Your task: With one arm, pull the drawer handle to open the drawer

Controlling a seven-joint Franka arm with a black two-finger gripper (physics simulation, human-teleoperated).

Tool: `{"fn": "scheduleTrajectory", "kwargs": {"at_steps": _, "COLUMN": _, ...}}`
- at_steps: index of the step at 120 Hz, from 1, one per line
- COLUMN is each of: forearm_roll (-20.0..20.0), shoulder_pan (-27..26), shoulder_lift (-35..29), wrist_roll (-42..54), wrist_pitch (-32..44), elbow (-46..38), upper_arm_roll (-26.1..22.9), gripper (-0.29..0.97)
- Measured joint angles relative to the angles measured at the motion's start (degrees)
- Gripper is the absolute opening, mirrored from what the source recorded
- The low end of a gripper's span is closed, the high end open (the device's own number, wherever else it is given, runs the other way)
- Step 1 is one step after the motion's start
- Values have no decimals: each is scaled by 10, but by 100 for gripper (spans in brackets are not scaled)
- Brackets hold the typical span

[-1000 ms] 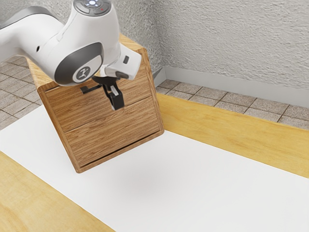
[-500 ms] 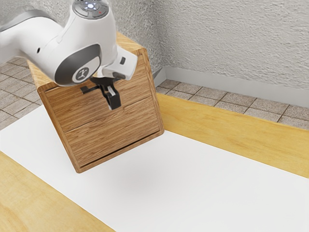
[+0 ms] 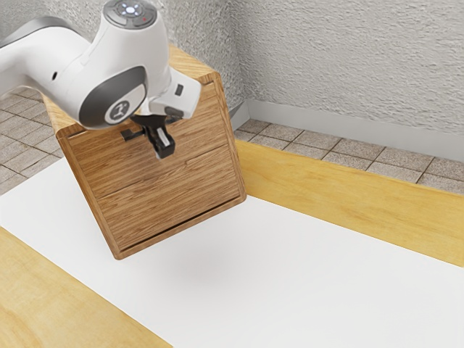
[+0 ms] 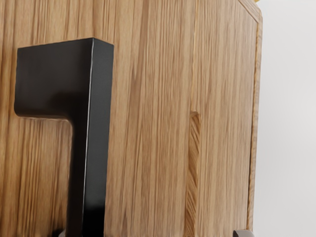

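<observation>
Now, upper left of frame: black 2-finger gripper [image 3: 161, 143] open at the black bar handle [image 4: 89, 148] on the wooden drawer front [image 3: 205, 138]. Handle looks rigid, probably slick, so grasp mid-bar.

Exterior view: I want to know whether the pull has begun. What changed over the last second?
The gripper moved up and toward the exterior view's left, closer to the black handle on the top drawer. I see nothing taken hold of or let go. The drawer front sits flush as before, and the wooden cabinet has not shifted.
</observation>
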Motion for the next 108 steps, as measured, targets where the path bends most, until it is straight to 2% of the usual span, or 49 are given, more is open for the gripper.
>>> {"fn": "scheduleTrajectory", "kwargs": {"at_steps": 67, "forearm_roll": 0, "shoulder_pan": 2, "shoulder_lift": -13, "wrist_roll": -1, "wrist_pitch": 0, "elbow": 3, "upper_arm_roll": -1, "gripper": 30}}
{"fn": "scheduleTrajectory", "kwargs": {"at_steps": 108, "forearm_roll": -1, "shoulder_pan": 22, "shoulder_lift": -15, "wrist_roll": -4, "wrist_pitch": 0, "elbow": -2, "upper_arm_roll": -18, "gripper": 30}}
